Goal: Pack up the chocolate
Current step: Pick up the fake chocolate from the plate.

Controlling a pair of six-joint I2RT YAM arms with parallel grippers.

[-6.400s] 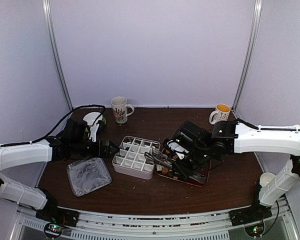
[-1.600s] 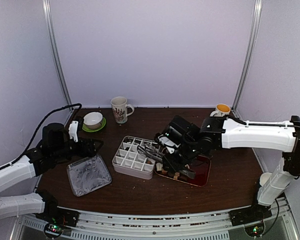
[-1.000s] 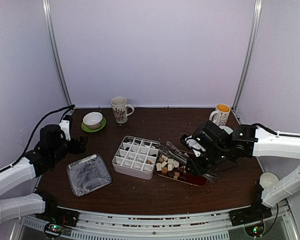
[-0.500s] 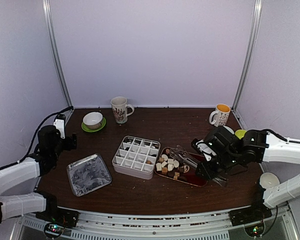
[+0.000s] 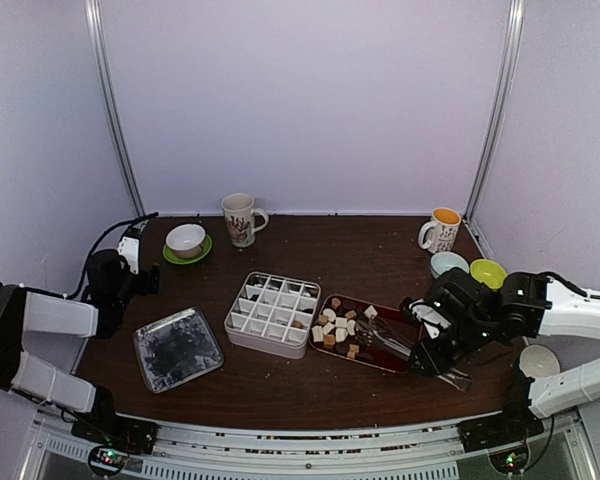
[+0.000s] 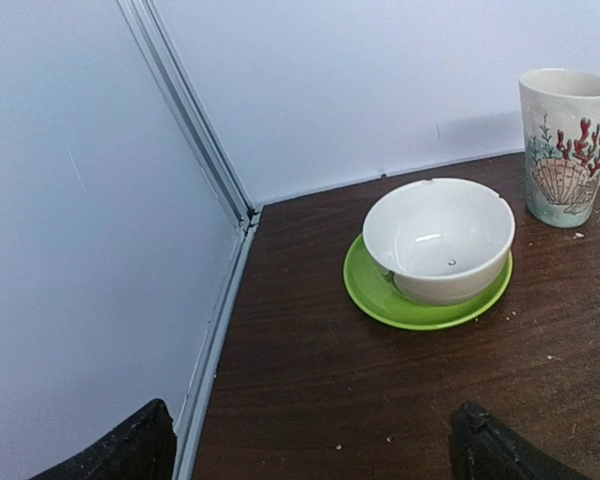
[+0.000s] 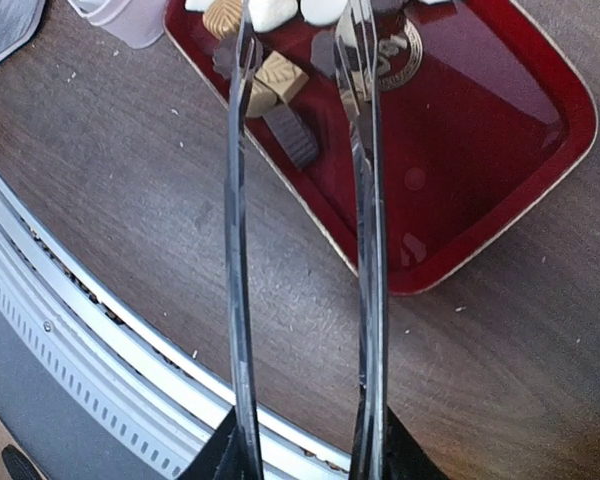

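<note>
Pinching the tongs [image 7: 365,220], your right gripper [image 7: 305,455] holds their tips over the red tray [image 7: 500,150] of chocolate [image 7: 280,75]; your left gripper [image 6: 310,455] gapes wide above the brown table [image 6: 310,380], by white walls [image 6: 380,80].

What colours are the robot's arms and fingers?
Both arms have smooth white tube-shaped shells, the left arm and right arm, with chunky black joints. A black cable loops off the left one. The fingers are black with rounded tips.

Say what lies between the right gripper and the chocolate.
Metal tongs, held in the right gripper, reach over table and red tray toward the chocolate; right wrist view.
</note>
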